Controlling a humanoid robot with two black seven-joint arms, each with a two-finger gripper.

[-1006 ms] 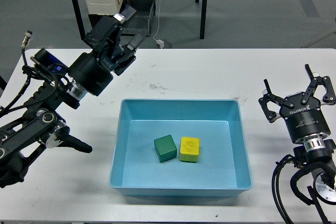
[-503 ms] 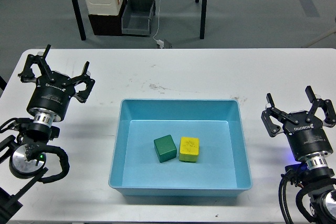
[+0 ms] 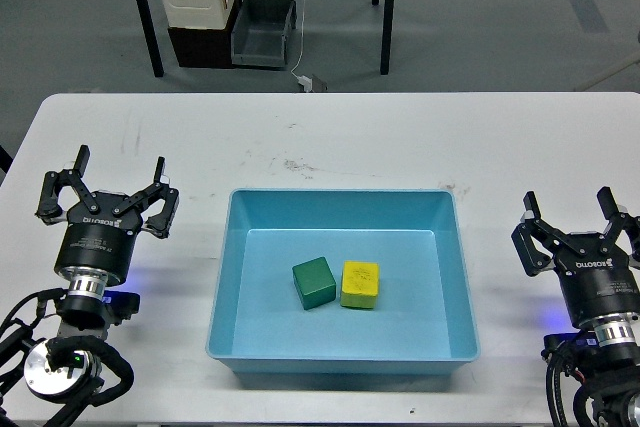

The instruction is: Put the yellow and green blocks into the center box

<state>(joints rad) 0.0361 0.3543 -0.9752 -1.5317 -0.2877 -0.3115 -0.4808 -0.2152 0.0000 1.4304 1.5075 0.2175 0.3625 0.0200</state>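
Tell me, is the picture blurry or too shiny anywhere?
Head view: sharp all over, no blur; even overhead light gives soft shadows inside the blue box beside the green block and yellow block; the white table is bright but not glaring; a faint blue glow shows under the left tool and right tool.

One cam only: head view, set above the near edge of the white rectangular table point(image 3: 400, 137), looking fwd and steeply down. Mid-range; most of tabletop fits w/ grey floor at far side. No 2nd view, so no overlap.
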